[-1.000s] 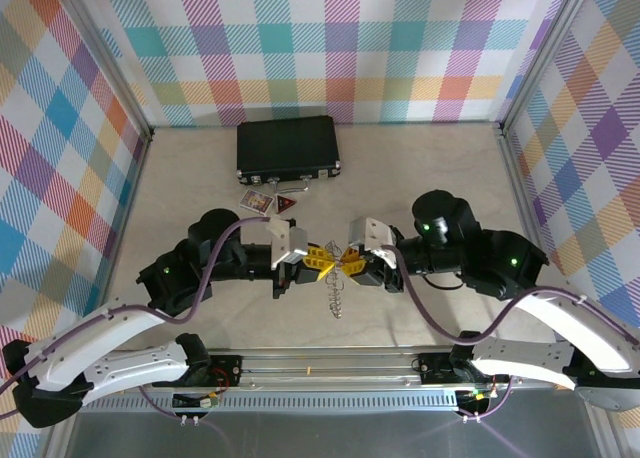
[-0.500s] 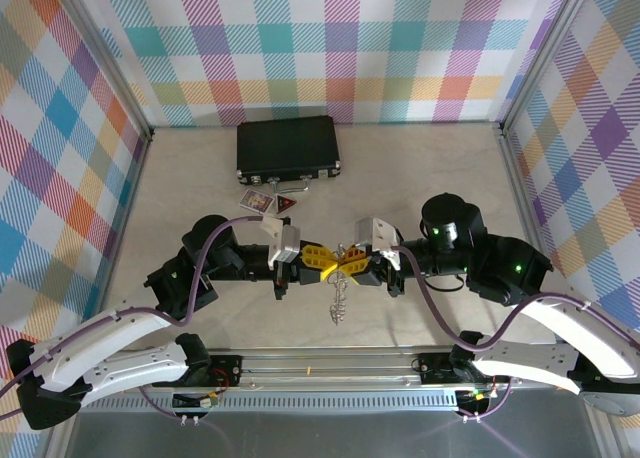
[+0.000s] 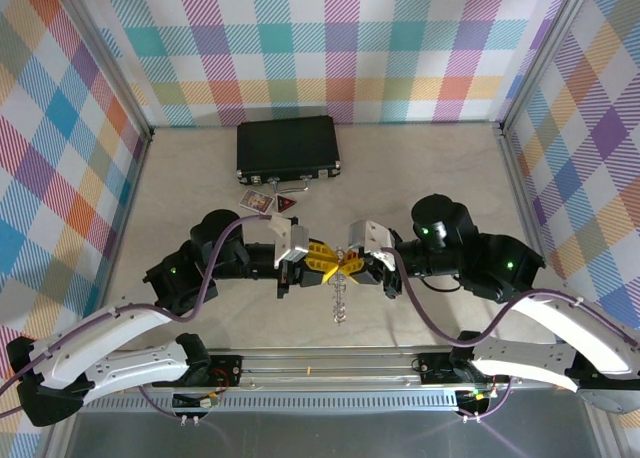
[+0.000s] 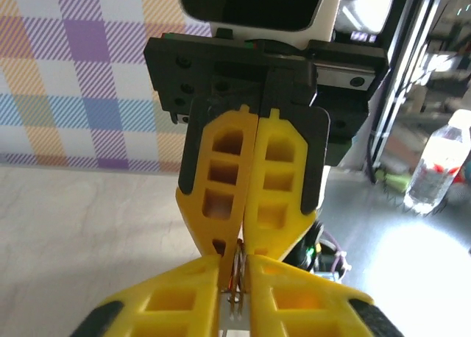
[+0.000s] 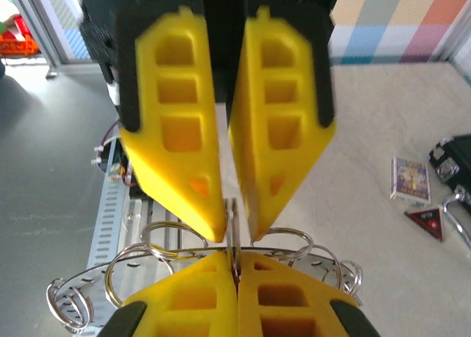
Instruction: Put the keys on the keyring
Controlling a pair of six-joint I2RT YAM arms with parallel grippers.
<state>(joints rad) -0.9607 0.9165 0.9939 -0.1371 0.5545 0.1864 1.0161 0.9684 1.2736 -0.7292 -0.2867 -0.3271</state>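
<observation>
The keyring (image 3: 340,298) hangs in mid-air over the near middle of the table, its silvery rings (image 5: 169,238) dangling in a chain. My right gripper (image 3: 351,263) comes in from the right, its yellow fingers shut on the ring's top. In the right wrist view the right gripper (image 5: 235,267) pinches the ring edge-on. My left gripper (image 3: 331,263) meets it tip to tip from the left. Its jaws stand slightly apart, with the ring (image 4: 237,267) in the narrow gap. No keys can be seen by the case.
A black case (image 3: 288,148) lies at the back of the table. In front of it are a small card box (image 3: 257,202) and a red triangular card (image 3: 287,205). Checked walls enclose the table on three sides.
The right jaws have closed fully on the ring. The left jaws, shut before, have parted a little. The two grippers still meet at the same spot.
</observation>
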